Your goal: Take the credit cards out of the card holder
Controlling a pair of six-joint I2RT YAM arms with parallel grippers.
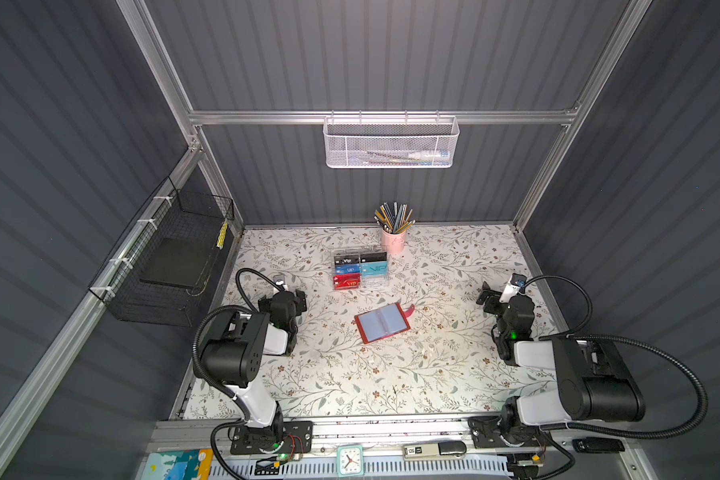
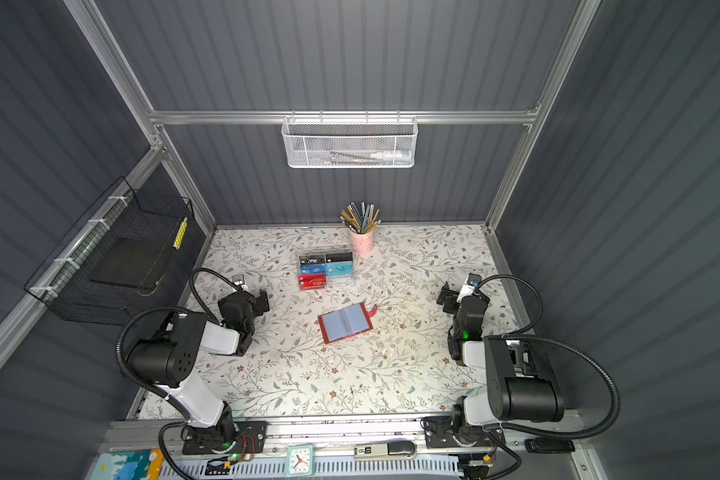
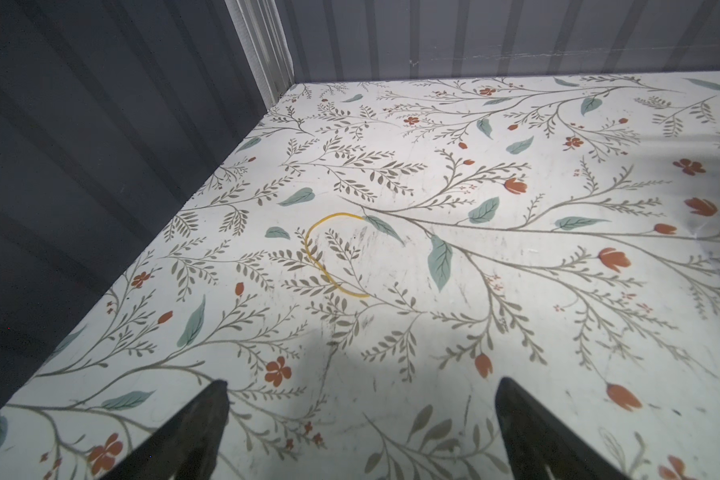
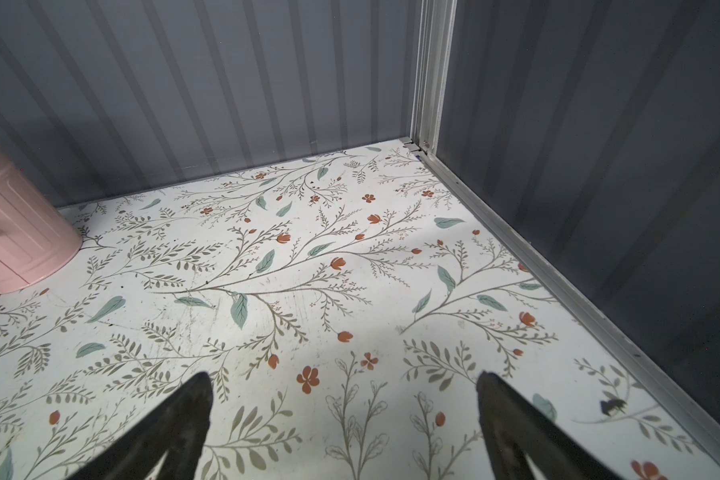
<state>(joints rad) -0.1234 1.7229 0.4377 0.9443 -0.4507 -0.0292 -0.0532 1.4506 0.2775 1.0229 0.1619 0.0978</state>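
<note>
Card holder point(image 1: 382, 323) open (blue-grey sleeves point(image 1: 393, 317)), cards point(image 1: 372, 269) in box point(image 1: 376, 282)

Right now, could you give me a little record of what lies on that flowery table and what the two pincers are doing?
card holder: red, lying open mid-table, blue-grey sleeves facing up
VIP cards: several in the clear box behind the holder; none seen in the holder's top sleeves
pink cup: upright at the back, holding pencils
left pincer: open, empty, over bare table
right pincer: open, empty, over bare table
</note>
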